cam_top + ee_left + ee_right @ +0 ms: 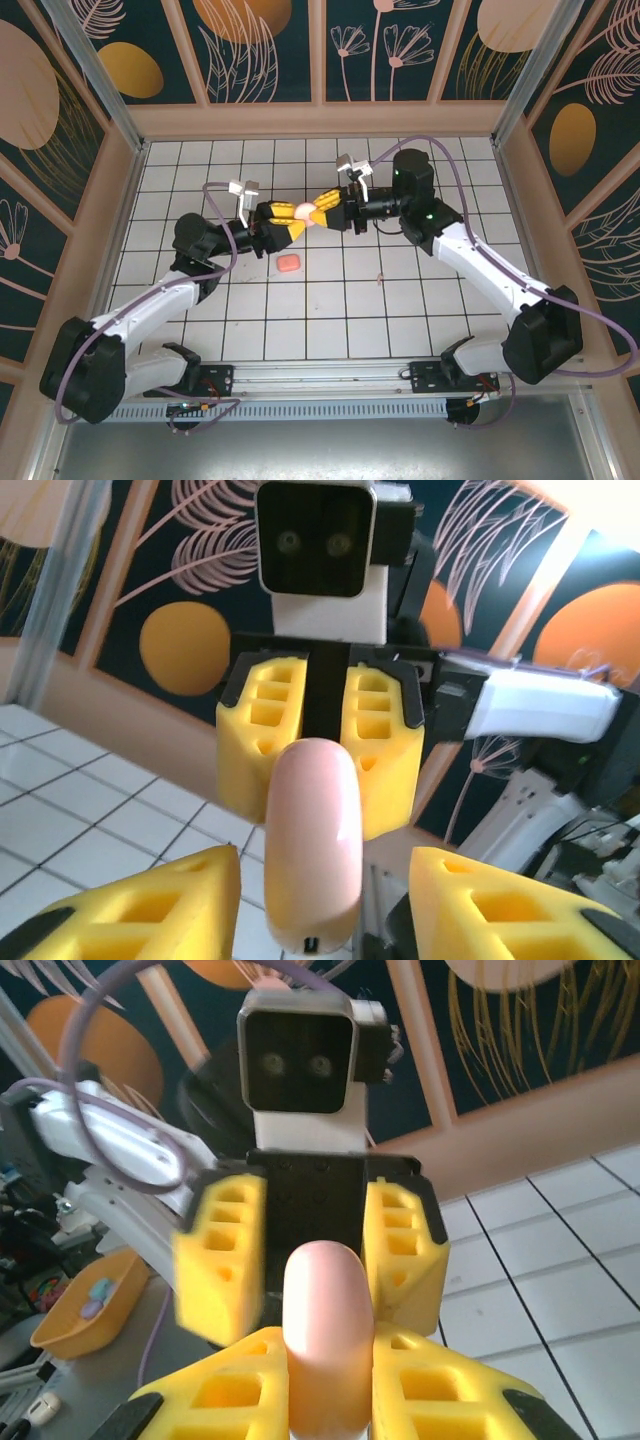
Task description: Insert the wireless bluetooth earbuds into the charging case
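Note:
The pale pink rounded charging case (pixel 303 211) hangs above the tiled floor between both grippers. My right gripper (pixel 322 208) is shut on it, and its yellow pads press both sides of the case (pixel 325 1300) in the right wrist view, where that gripper (pixel 330 1350) fills the bottom. My left gripper (pixel 290 218) faces it from the other side. Its jaws stand open, with a gap on each side of the case (pixel 312 830), around that gripper (pixel 325 880). A tiny pale pink earbud (pixel 380 277) lies on the tiles right of centre.
A salmon rounded-rectangle block (pixel 289 262) lies on the tiles below the grippers. Wooden walls (pixel 320 118) with painted panels close in the back and sides. An orange bin (pixel 85 1305) sits outside the cell.

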